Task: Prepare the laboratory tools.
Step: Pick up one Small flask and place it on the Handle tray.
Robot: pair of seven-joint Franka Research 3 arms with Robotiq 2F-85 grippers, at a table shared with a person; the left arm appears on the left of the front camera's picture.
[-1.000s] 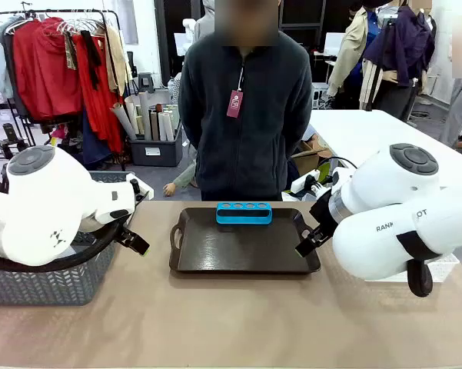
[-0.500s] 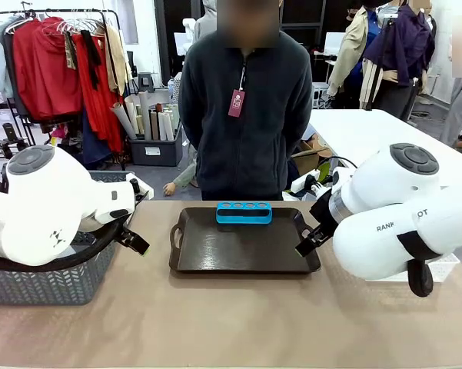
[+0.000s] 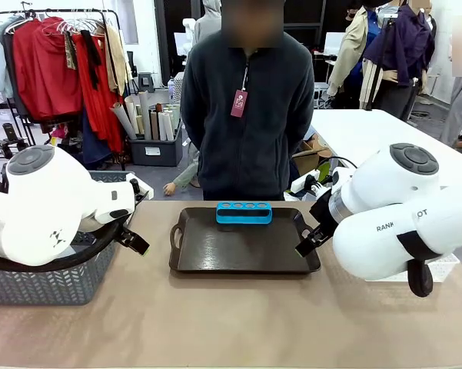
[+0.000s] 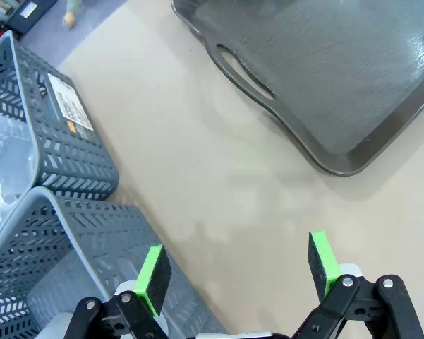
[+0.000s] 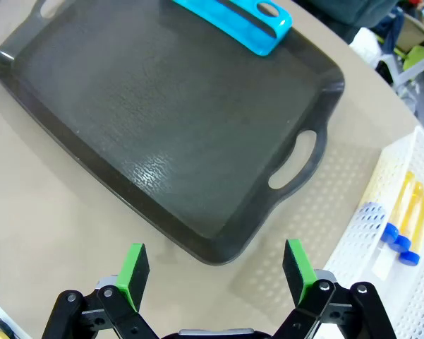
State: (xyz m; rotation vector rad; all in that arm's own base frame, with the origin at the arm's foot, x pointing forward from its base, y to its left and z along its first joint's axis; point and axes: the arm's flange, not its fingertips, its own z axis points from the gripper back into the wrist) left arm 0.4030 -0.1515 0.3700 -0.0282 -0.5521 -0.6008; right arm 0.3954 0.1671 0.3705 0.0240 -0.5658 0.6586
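Observation:
A low blue rack (image 3: 244, 212) with several empty holes stands at the far edge of the black tray (image 3: 215, 254), in front of the person. The same blue rack (image 5: 234, 19) sits at the top of the right wrist view. Small blue-capped tubes (image 5: 401, 229) of amber liquid lie in a white perforated basket (image 5: 367, 240) to the right of the tray. My left gripper (image 4: 238, 263) hangs open over bare table near the tray's left handle. Open and holding nothing, my right gripper (image 5: 215, 265) hovers above the tray's near right corner. Something clear (image 4: 0, 176) lies in a grey basket.
Two grey plastic baskets (image 4: 63, 148) stand at the table's left, under my left arm (image 3: 46, 207). The white basket (image 3: 446, 267) sits at the right edge, partly behind my right arm (image 3: 400, 223). A person (image 3: 246, 115) stands at the far side.

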